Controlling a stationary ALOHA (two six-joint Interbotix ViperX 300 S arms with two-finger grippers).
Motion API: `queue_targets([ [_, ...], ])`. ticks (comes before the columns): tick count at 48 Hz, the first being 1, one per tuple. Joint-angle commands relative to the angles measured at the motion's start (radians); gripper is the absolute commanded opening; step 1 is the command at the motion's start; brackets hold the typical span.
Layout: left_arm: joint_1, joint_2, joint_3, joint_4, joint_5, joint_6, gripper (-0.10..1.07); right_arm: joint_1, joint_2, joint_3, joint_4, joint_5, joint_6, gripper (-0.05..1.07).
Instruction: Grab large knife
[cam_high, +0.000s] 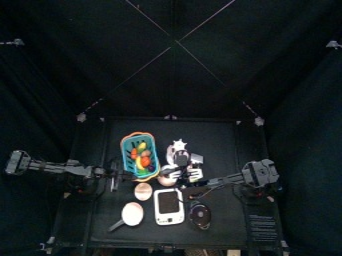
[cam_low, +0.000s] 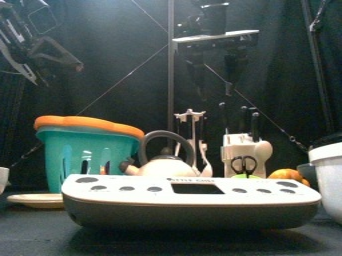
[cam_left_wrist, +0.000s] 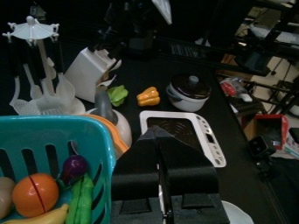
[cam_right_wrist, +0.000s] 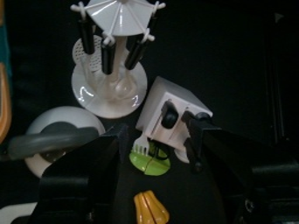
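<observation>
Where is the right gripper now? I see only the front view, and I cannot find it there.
Observer: The top view shows the right gripper reaching in from the right, near the knife block.
Operator: Does it hold a knife already?
Observer: No. Its wrist view shows it open, gripping nothing, and pointing at the block.
Operator: Which handle belongs to the large knife?
Observer: Two black handles show in the block in that view. I cannot tell which is the larger.
</observation>
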Motion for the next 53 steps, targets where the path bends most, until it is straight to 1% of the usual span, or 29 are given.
queue_targets([
  [1, -0.003, 0.003, -0.009, -0.006, -0.003, -0.002, -0.03, -0.023, -0.02, 0.0, 0.009, 0.005, 0.006, 0.9],
  [10, -0.003, 0.003, -0.003, -0.015, -0.003, 0.0, -0.03, -0.04, -0.02, 0.034, 0.038, 0.003, 0.012, 0.9],
  [19, -0.003, 0.002, -0.005, -0.015, -0.003, 0.0, -0.03, -0.054, -0.023, 0.078, 0.048, -0.025, 0.054, 0.89],
  [25, -0.003, 0.003, -0.005, -0.017, -0.003, 0.0, -0.03, -0.063, -0.035, 0.11, 0.049, -0.081, 0.067, 0.84],
  [31, -0.003, 0.003, -0.003, -0.015, -0.003, 0.0, -0.03, -0.08, -0.043, 0.135, 0.048, -0.11, 0.077, 0.74],
  [36, -0.003, 0.002, 0.0, -0.015, -0.003, 0.0, -0.03, -0.087, -0.044, 0.137, 0.048, -0.11, 0.077, 0.7],
  [53, -0.003, 0.003, 0.006, -0.017, -0.003, -0.002, -0.03, -0.097, -0.046, 0.117, 0.029, -0.11, 0.077, 0.7],
])
